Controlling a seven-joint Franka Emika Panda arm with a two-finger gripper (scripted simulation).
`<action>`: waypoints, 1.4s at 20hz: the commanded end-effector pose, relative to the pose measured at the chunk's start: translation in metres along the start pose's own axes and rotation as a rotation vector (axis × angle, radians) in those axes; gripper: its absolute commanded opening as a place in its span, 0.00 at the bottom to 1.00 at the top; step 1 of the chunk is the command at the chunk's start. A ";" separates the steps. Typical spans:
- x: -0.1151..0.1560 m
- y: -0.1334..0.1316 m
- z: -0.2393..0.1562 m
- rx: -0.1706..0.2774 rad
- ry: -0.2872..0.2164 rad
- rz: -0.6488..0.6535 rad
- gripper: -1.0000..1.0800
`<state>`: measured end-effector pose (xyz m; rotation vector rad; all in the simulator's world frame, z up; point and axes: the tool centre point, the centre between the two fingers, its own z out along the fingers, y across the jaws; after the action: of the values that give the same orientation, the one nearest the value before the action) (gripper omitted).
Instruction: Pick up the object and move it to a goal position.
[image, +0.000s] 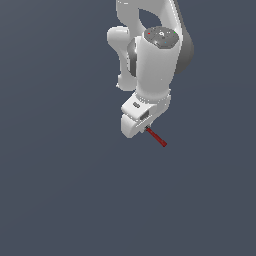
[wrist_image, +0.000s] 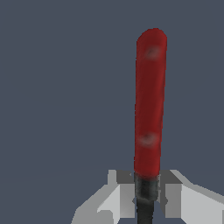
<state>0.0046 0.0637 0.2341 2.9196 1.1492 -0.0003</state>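
Hand on the Panda arm is pinching the little tool right now, clamped on the black shaft just past where the red handle ends. From the wrist view you can see it pretty clearly: two grey fingers sit on either side of the dark shaft, touching it, and the red handle sticks straight out away from the hand. The handle has a couple of dull shiny spots on it, one near the rounded tip and one closer to the shaft.

In the exterior view the arm comes in from the top edge, white links with a grey joint, and the hand points downward. The tool pokes out from under the hand, slanting down toward the exterior view's right. Only the red handle and a tiny bit of dark shaft show there; the head is hidden inside the hand, so I can't say anything about it.

Background is plain dark blue-grey everywhere in both views. I honestly can't tell from these whether the tool is lifted off the surface or just above it, since there's no visible shadow or edge to judge by.
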 end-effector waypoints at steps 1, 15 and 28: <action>0.007 -0.018 -0.026 0.000 0.000 0.000 0.00; 0.050 -0.106 -0.167 0.002 0.001 0.000 0.00; 0.073 -0.143 -0.229 0.004 0.002 0.002 0.00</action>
<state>-0.0397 0.2170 0.4591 2.9235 1.1498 0.0009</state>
